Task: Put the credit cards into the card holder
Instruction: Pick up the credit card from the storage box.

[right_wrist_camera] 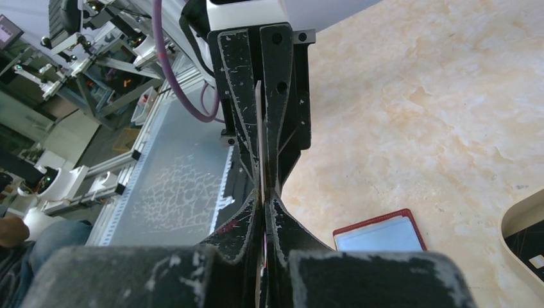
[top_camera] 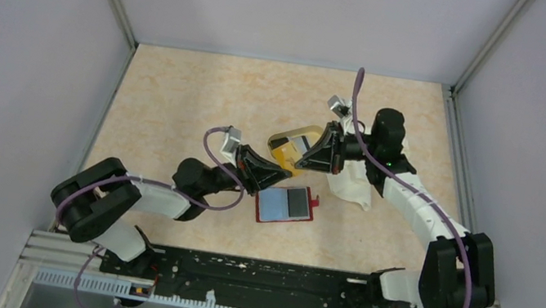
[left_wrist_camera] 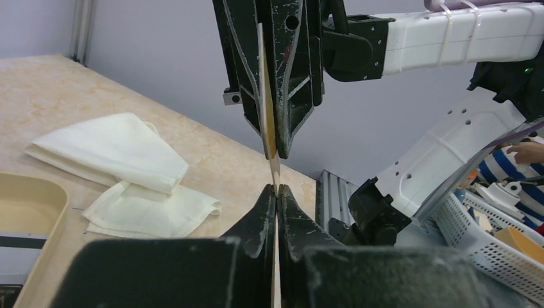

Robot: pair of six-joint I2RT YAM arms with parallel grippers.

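Observation:
A thin yellowish credit card (left_wrist_camera: 275, 170) stands edge-on in the air between both grippers. My left gripper (left_wrist_camera: 277, 189) is shut on its near end. My right gripper (left_wrist_camera: 274, 154) is shut on the opposite end, tip to tip with the left. From above, the two grippers (top_camera: 270, 177) (top_camera: 304, 159) meet over the table's middle, just above the card holder (top_camera: 286, 206). The red card holder lies open and flat, with a light blue card (top_camera: 274, 205) and a dark card (top_camera: 298, 201) in it. In the right wrist view the card holder (right_wrist_camera: 410, 215) lies to the lower right.
A tan oval tray (top_camera: 296, 134) sits behind the grippers, with dark cards partly hidden inside. A folded white cloth (left_wrist_camera: 122, 167) lies beside the tray (left_wrist_camera: 38, 205), under the right arm. The enclosure walls close in the table on three sides.

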